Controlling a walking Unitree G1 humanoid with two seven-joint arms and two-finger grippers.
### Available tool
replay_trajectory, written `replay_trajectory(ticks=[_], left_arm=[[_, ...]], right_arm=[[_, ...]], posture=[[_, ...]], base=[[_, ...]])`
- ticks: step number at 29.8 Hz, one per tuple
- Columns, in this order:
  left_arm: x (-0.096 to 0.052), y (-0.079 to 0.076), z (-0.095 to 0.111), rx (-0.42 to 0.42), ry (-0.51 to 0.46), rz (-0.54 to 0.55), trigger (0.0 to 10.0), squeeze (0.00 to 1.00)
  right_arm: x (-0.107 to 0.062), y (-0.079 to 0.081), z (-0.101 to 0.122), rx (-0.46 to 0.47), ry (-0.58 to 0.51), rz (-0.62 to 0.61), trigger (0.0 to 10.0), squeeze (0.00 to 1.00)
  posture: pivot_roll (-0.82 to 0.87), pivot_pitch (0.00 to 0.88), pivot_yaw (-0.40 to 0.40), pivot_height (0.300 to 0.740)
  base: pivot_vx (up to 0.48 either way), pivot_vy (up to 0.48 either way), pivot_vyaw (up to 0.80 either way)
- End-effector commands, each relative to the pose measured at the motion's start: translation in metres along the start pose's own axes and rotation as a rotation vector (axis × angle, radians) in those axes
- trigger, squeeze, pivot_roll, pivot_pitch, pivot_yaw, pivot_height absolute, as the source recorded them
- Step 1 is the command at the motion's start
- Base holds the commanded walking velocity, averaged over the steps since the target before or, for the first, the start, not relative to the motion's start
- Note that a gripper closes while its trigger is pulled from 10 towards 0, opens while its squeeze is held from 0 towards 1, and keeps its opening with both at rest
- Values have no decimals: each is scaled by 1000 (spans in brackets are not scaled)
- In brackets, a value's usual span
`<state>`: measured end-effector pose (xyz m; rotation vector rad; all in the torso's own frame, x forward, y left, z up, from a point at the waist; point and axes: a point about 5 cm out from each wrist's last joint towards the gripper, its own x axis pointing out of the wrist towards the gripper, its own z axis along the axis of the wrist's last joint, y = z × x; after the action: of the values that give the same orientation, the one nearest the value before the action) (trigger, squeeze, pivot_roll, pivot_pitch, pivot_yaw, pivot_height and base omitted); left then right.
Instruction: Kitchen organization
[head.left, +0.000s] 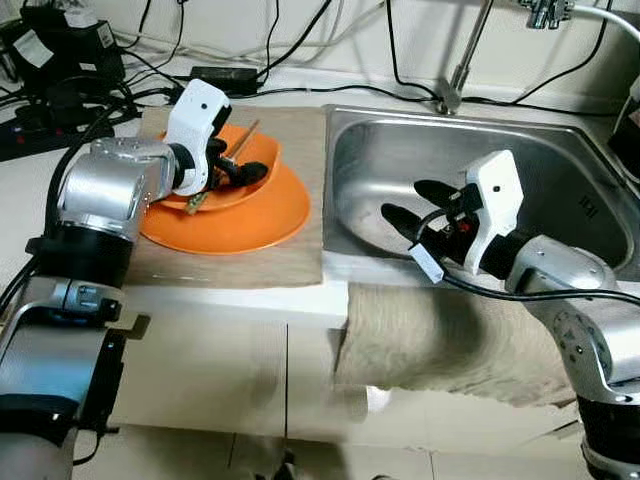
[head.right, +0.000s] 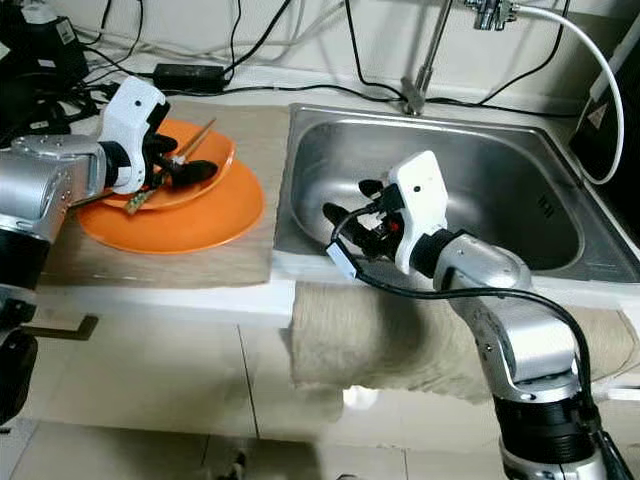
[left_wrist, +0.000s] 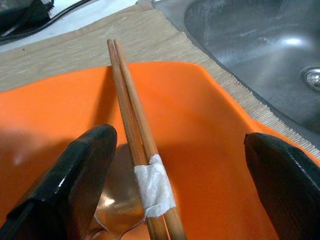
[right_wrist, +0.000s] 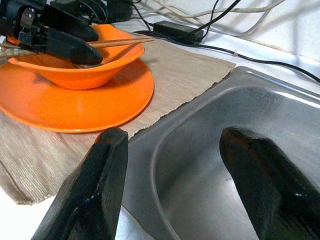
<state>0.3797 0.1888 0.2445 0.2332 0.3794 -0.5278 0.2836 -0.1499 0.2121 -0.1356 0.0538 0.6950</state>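
On the table, an orange bowl (head.left: 232, 175) sits on a larger orange plate (head.left: 250, 222), and both rest on a beige woven mat (head.left: 290, 190) just left of the stainless steel sink (head.left: 560, 190). A pair of wooden chopsticks (left_wrist: 134, 131), bound together with a strip of white tape, lies in the bowl with its far tips sticking out over the rim. A metal spoon (left_wrist: 116, 210) lies in the bowl beside them.

The left end effector (head.left: 238, 168) reaches into the bowl with its fingers spread wide, one on each side of the chopsticks and not gripping them. The right end effector (head.left: 415, 205) hangs over the sink basin near its front left corner, fingers wide apart and holding nothing.

A beige towel (head.left: 440, 345) drapes over the front edge of the table below the sink. Black cables and a power adapter (head.left: 225, 76) lie along the back of the table.
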Motion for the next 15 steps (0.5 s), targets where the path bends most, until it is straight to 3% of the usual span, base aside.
replay_trajectory(ticks=[1, 2, 3, 4, 5, 6, 15], left_arm=[[-1, -1, 7, -20, -21, -27, 10000, 0], [-1, -2, 8, -27, -23, -34, 9529, 0], [-1, -3, 9, -29, -24, -42, 3333, 0], [-1, -3, 9, -29, -23, -45, 1333, 0], [-1, -3, 9, -30, -24, -47, 588, 0], [-1, -3, 9, -33, -26, -51, 0, 0], [-2, -4, 9, -41, -25, -62, 0, 0]], right_arm=[[-5, -1, 0, 10, 6, 9, 10000, 0], [-5, -1, 0, 8, 9, 13, 10000, 0], [-7, -2, 1, 3, 13, 15, 10000, 0], [-7, -3, 1, 1, 14, 15, 10000, 0], [-7, -3, 1, 0, 15, 15, 10000, 0], [-8, -4, 1, -1, 16, 14, 10000, 0], [-8, -6, 2, -6, 16, 11, 10000, 0]], posture=[[-39, 0, -22, 740], [-39, 0, -22, 740], [-39, 0, -24, 740], [-39, 0, -24, 740], [-39, 0, -24, 740], [-39, 0, -24, 740], [-37, 0, -24, 740]], base=[[0, 0, 0], [0, 0, 0], [0, 0, 0], [0, 0, 0], [0, 0, 0], [0, 0, 0], [0, 0, 0]])
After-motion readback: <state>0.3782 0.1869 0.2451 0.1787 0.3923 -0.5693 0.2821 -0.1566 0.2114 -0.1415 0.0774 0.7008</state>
